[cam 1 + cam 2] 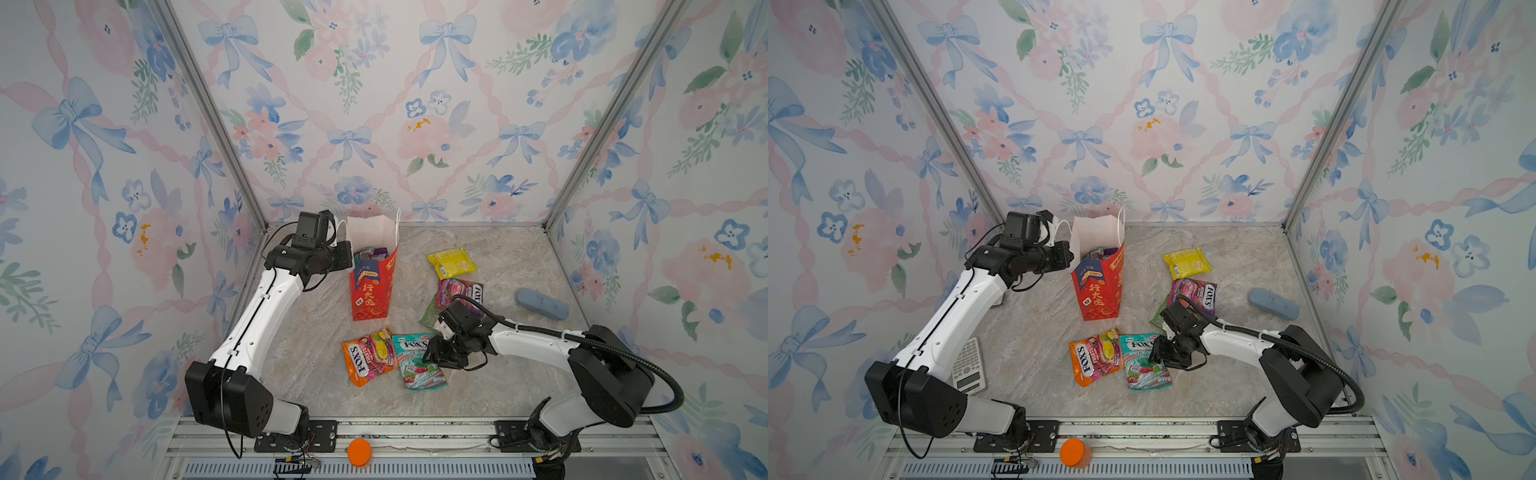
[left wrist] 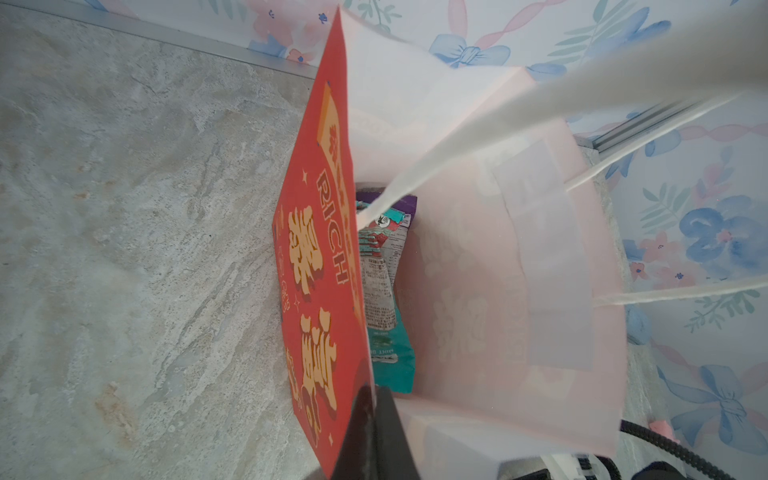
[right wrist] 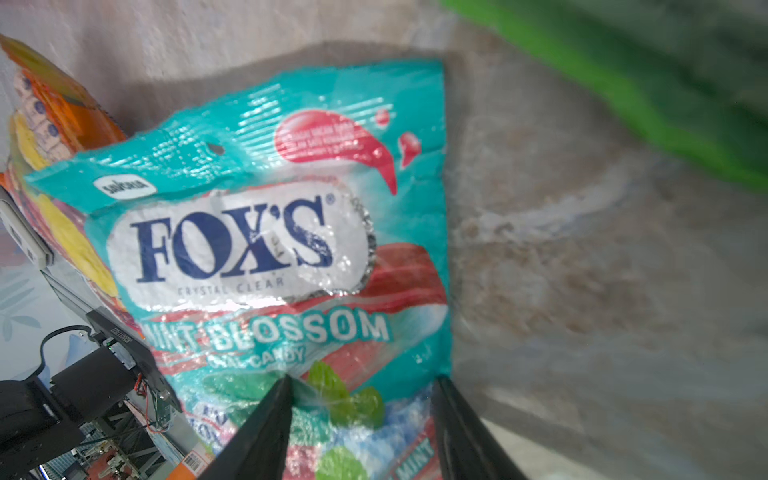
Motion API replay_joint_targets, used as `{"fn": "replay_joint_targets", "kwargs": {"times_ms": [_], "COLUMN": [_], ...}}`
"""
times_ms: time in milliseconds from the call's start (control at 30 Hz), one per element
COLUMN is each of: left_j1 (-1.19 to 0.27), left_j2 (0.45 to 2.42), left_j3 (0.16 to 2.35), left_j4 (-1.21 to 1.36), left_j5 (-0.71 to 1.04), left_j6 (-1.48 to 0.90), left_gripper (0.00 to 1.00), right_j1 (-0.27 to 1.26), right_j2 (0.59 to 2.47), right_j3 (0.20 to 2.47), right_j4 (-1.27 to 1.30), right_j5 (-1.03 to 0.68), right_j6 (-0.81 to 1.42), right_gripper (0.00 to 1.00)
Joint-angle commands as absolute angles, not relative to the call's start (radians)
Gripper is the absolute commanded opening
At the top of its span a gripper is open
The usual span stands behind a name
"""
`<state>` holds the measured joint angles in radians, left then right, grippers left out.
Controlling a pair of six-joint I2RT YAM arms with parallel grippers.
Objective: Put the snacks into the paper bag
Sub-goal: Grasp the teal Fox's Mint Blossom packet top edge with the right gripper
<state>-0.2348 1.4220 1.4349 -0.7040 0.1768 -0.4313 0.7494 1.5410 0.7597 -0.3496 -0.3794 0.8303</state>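
Note:
The red paper bag [image 1: 372,286] stands upright at the back left of the table, mouth open. My left gripper [image 2: 374,392] is shut on the rim of its red wall. Inside lie a teal packet [image 2: 386,316] and a purple one [image 2: 395,201]. My right gripper [image 3: 361,380] is open, low over the teal FOX'S packet [image 1: 415,365], one finger on its face, the other at its edge. Beside it lies an orange FOX'S packet [image 1: 368,355]. Behind the right arm lie a green packet [image 1: 429,311], a magenta one [image 1: 461,291] and a yellow one [image 1: 451,262].
A bluish-grey cylinder [image 1: 542,304] lies by the right wall. A calculator [image 1: 968,365] sits under the left arm near the left wall. An orange round object [image 1: 359,451] rests on the front rail. Flowered walls close in three sides.

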Motion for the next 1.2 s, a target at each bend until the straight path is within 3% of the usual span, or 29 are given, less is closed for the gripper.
{"fn": "replay_joint_targets", "kwargs": {"times_ms": [0,300,800,867,1067,1167], "left_j1": [-0.231,-0.231,-0.231,-0.231,-0.231,-0.231], "left_j2": [1.41,1.412,1.42,1.42,1.416,1.416], "left_j3": [1.413,1.413,1.415,1.416,1.416,1.415], "left_j4": [-0.739,-0.739,-0.739,-0.739,-0.739,-0.739], "left_j5": [0.195,0.193,0.198,0.197,0.196,0.195], "left_j6": [-0.439,-0.437,-0.437,-0.436,-0.435,-0.435], "left_gripper": [0.0,0.0,0.0,0.0,0.0,0.0], "right_j1": [0.765,0.768,0.816,0.813,0.809,0.803], "right_j2": [1.582,1.462,1.619,1.63,1.627,1.608], "right_j3": [0.76,0.8,0.853,0.862,0.87,0.872], "right_j4": [-0.384,-0.523,-0.471,-0.467,-0.451,-0.448], "right_j5": [-0.331,-0.18,-0.241,-0.241,-0.241,-0.239], "right_j6": [0.832,0.791,0.789,0.786,0.786,0.785], "right_gripper": [0.55,0.58,0.57,0.49,0.09,0.0]}}
